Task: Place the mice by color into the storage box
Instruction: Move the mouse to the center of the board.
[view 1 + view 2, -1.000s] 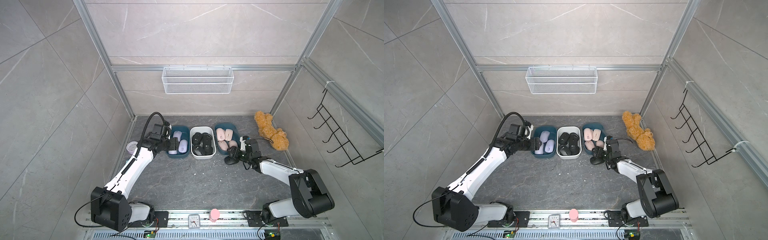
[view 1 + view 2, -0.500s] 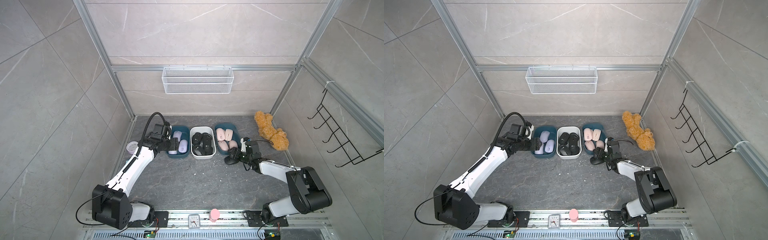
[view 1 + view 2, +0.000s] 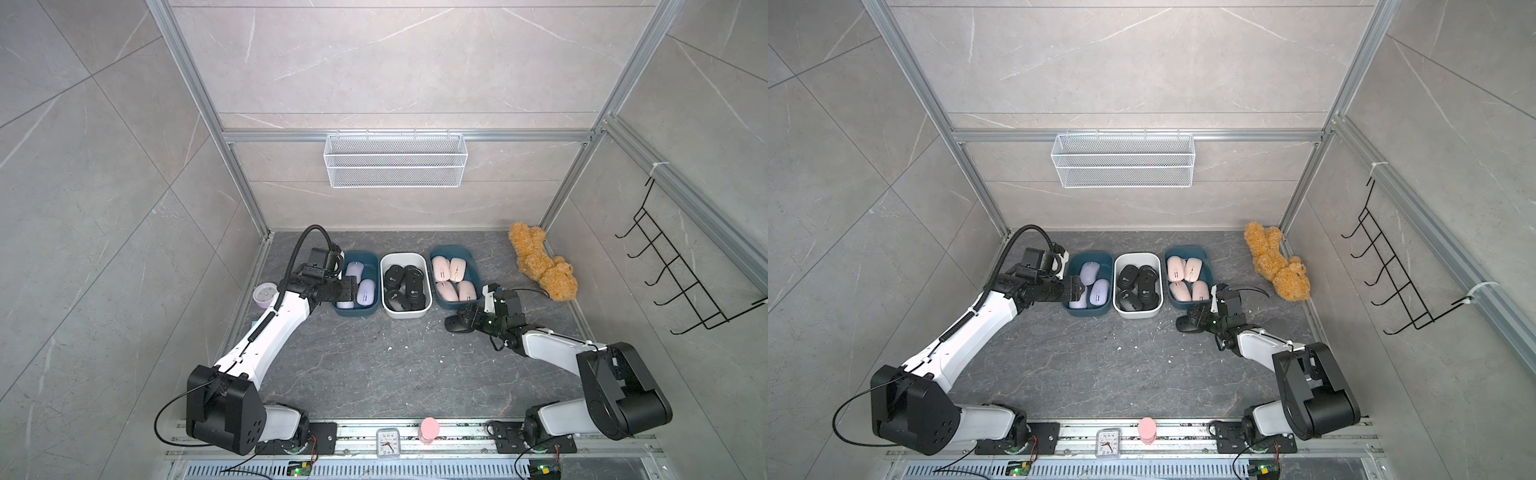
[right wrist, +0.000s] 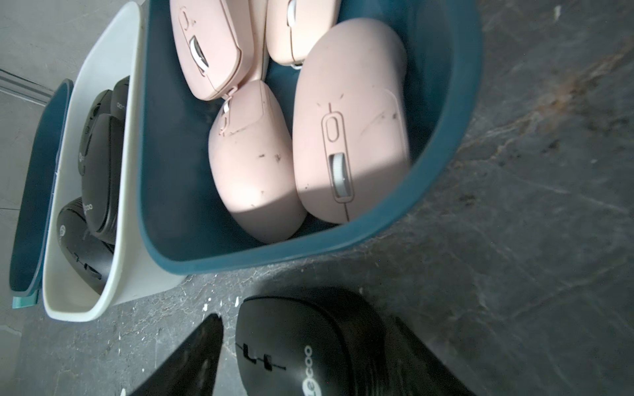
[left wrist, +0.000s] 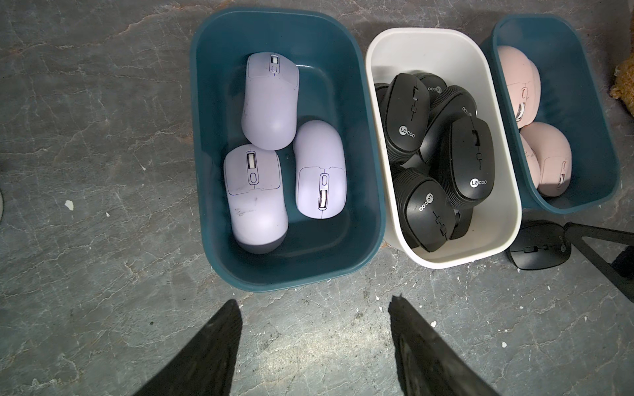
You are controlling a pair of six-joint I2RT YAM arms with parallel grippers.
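One black mouse (image 4: 308,353) lies on the floor (image 4: 514,240), outside the boxes and nearest of the mice — the right gripper (image 4: 305,325) straddles it, jaws apart, a sliver of floor showing beside one finger (image 4: 195,353), so no grip. The left gripper (image 5: 314,305) hangs spread and empty just short of the left teal box (image 5: 202,154), which holds three lilac mice (image 5: 271,103). Next along, the white box (image 5: 446,41) holds a heap of black mice (image 5: 408,120); the right teal box (image 4: 171,171) holds pink mice (image 4: 254,164). Farther back, by the corner, lies a tan teddy bear (image 3: 540,266).
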